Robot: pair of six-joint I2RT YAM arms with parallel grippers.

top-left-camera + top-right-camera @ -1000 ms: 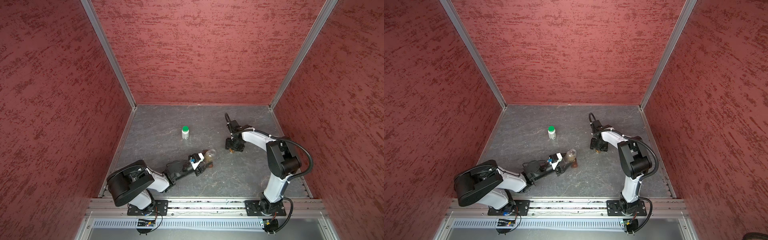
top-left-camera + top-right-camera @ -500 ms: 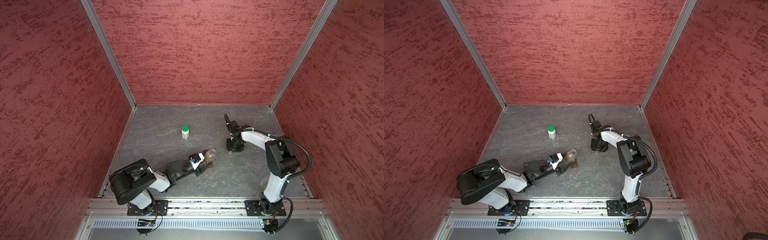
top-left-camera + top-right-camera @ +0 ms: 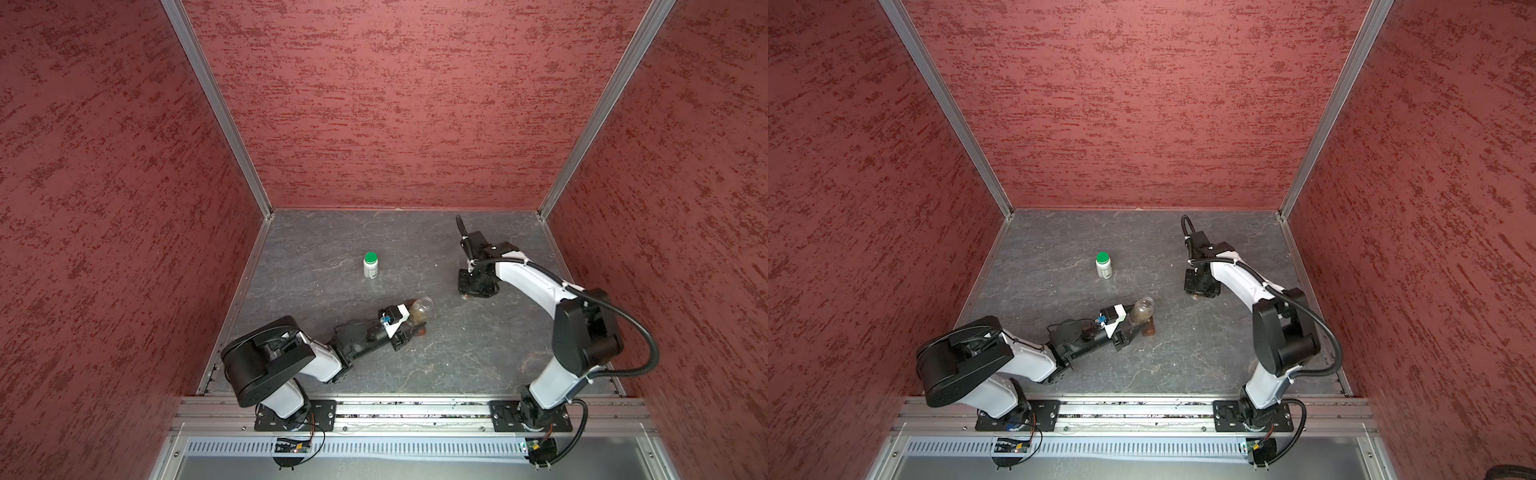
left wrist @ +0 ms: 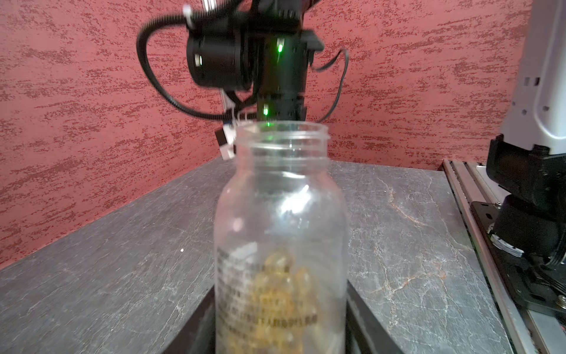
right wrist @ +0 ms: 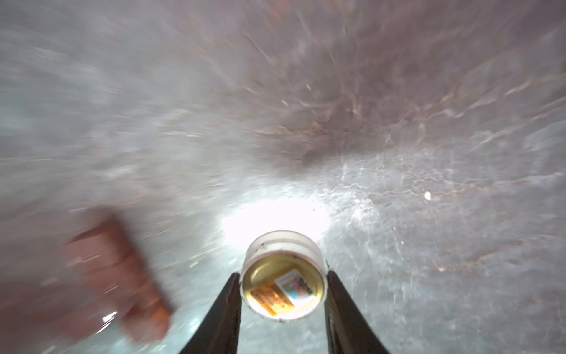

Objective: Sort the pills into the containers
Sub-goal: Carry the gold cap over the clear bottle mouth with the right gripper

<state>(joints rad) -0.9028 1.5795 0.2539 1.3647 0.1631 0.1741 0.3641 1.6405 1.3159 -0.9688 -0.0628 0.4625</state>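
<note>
The left gripper (image 3: 409, 325) is clamped round the lower body of a clear bottle (image 4: 280, 199), its mouth uncapped and yellow capsules (image 4: 275, 285) piled in its bottom, near the middle of the grey floor (image 3: 457, 357), with a small brown object (image 3: 419, 331) just beside it. At about 2 o'clock from it the right gripper (image 5: 283, 275) points down with both fingers (image 5: 226, 306) pressed on a white cap (image 5: 283, 245); a green-lidded bottle (image 3: 370, 266) stands upright at about 10 o'clock, well apart

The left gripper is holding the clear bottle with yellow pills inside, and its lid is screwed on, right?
No, the clear bottle is uncapped: the left wrist view shows its open mouth. The left gripper does hold that bottle, with yellow pills inside.
</note>
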